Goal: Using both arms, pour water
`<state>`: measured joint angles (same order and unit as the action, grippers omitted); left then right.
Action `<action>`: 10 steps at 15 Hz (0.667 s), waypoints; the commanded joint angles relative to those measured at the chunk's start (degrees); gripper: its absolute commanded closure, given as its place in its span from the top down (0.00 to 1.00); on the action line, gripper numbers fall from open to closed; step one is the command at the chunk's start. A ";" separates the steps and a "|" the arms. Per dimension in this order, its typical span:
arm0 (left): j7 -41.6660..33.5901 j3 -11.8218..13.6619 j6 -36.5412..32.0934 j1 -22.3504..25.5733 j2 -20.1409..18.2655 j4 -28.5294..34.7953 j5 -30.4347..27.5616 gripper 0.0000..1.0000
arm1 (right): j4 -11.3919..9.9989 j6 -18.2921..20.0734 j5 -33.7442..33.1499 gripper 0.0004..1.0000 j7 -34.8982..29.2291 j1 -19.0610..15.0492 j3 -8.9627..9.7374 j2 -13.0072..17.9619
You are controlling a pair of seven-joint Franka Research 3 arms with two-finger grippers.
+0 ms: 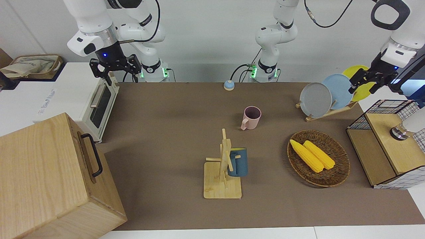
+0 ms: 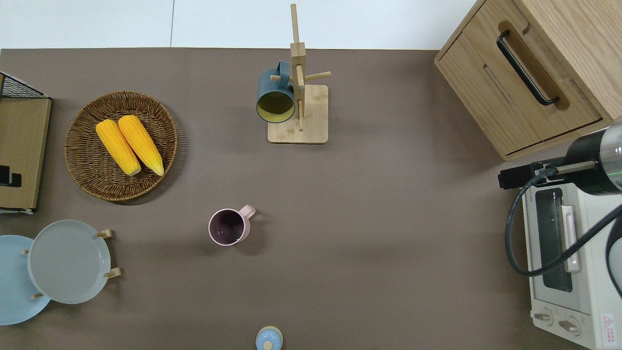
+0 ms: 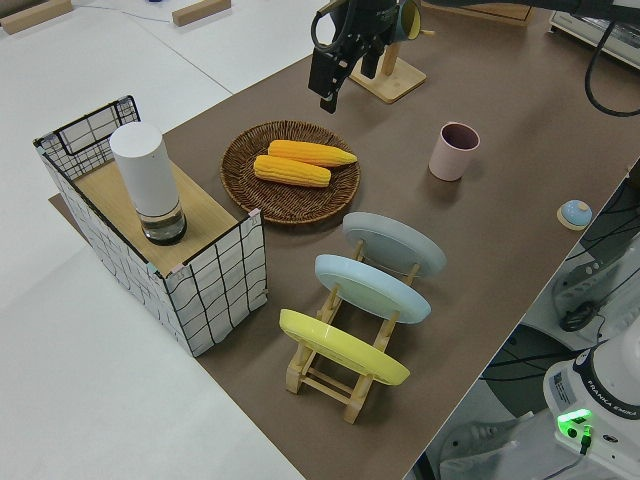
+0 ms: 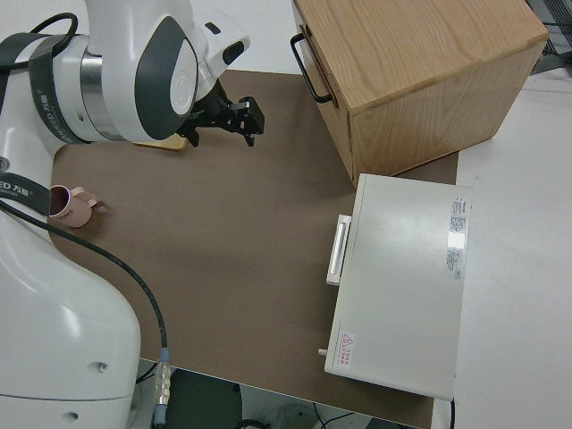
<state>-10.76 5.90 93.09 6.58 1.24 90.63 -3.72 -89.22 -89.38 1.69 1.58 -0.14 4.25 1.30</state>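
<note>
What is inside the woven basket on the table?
Two yellow corn cobs lie side by side in the basket, touching each other. Nothing else shows inside; the basket floor under the cobs is covered.

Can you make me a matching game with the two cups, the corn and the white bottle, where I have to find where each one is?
Things:
1. pink cup
2. blue cup
3. corn cobs
4. white bottle

Places:
A. in the woven basket
B. hanging on the wooden rack
C. on top of the wire crate
D. standing alone on the brown mat

Pairs: 1-D, 2-B, 3-A, 4-C
</note>
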 commanded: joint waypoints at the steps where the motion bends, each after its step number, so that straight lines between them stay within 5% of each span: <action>1: 6.97 -1.42 -1.33 -5.16 -2.29 2.18 4.43 1.00 | 0.10 0.17 1.03 0.99 0.97 -0.12 -0.04 0.28; 10: 6.89 -1.95 -5.10 -10.36 -2.03 1.39 1.79 1.00 | 0.10 0.17 1.03 0.99 0.97 -0.12 -0.04 0.28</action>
<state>-3.59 3.64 90.69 -2.40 0.38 91.33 -1.37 -89.22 -89.38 1.69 1.58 -0.14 4.25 1.30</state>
